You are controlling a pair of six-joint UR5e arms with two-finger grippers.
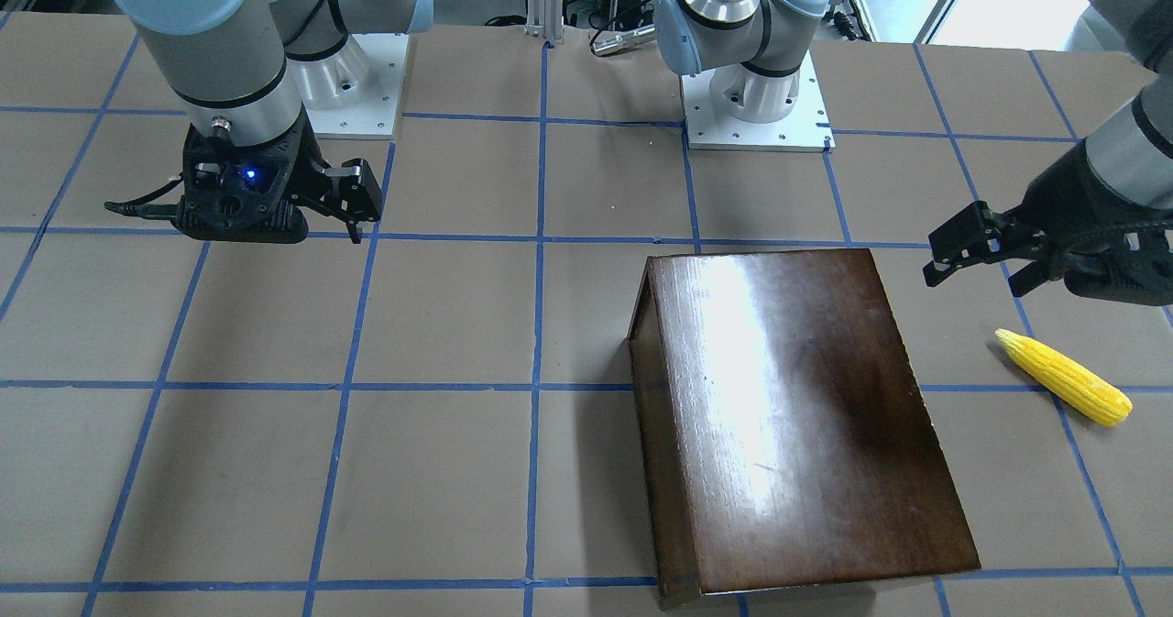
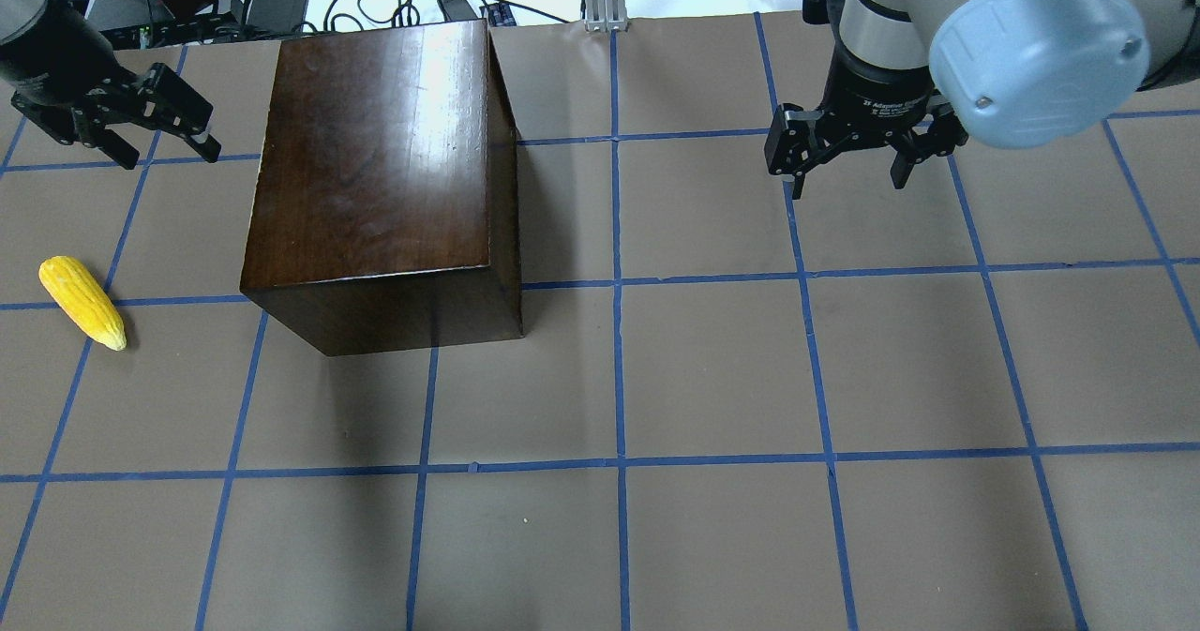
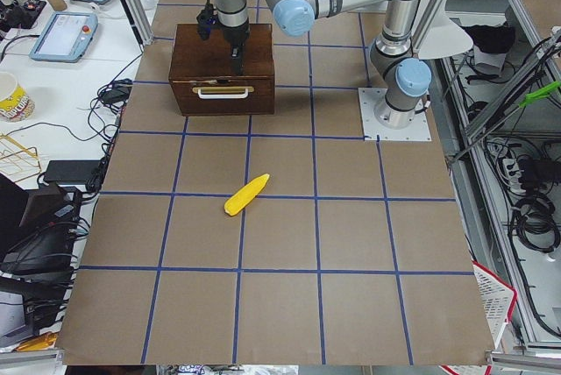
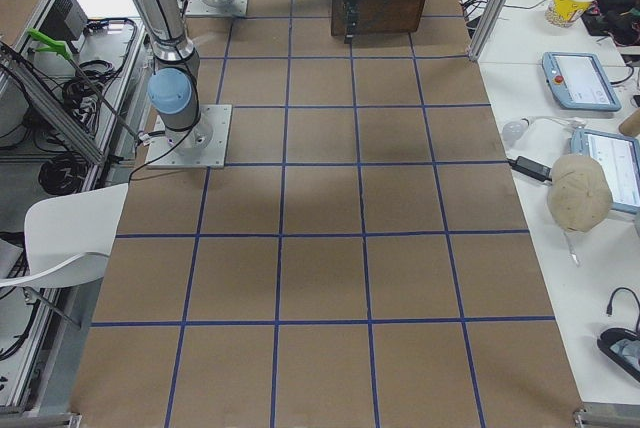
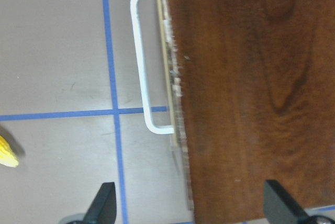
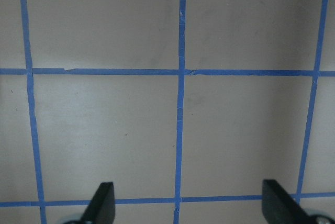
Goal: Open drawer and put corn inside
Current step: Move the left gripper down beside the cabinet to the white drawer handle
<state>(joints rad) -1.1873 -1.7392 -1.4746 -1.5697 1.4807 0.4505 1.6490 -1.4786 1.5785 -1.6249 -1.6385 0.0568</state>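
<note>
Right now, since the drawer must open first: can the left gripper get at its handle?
Probably yes. The open left gripper hovers by the box's handle side. The handle juts out with nothing visibly blocking it, and the corn lies well aside.

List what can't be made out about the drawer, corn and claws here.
Drawer interior: shut inside the box in every view.
Drawer front: overhead view, hidden under the box top.
Corn: left wrist view, cut off by the left edge; exterior right view, unseen beyond the box.
Left claw: exterior left view, too small to judge.
</note>
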